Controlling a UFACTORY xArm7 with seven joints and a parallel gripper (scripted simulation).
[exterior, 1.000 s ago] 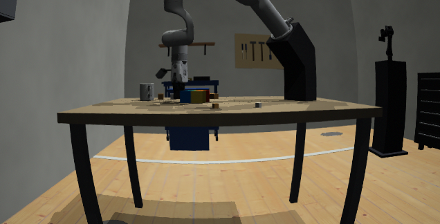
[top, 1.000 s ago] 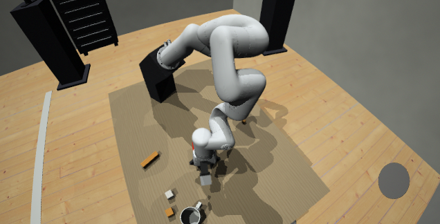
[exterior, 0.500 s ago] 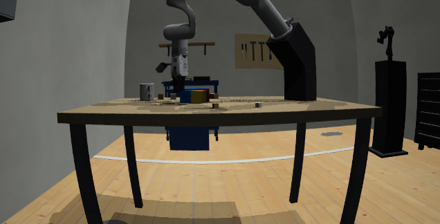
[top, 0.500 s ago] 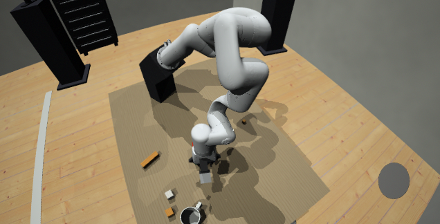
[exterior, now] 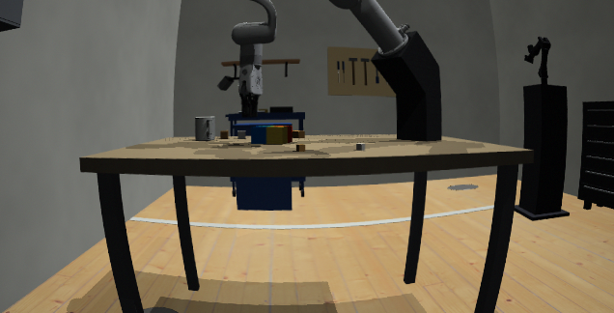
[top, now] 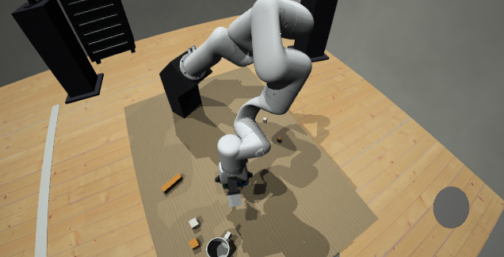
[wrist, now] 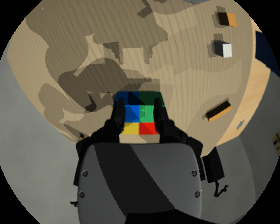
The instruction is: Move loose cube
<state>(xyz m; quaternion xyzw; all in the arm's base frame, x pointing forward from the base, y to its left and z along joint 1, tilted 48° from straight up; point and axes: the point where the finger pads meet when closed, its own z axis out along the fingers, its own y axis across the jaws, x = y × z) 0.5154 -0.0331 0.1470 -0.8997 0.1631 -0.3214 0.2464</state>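
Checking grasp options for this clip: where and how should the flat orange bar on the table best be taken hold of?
Probably at its middle, across the short width, coming straight down: the orange bar lies flat, long and narrow, with both long sides free.
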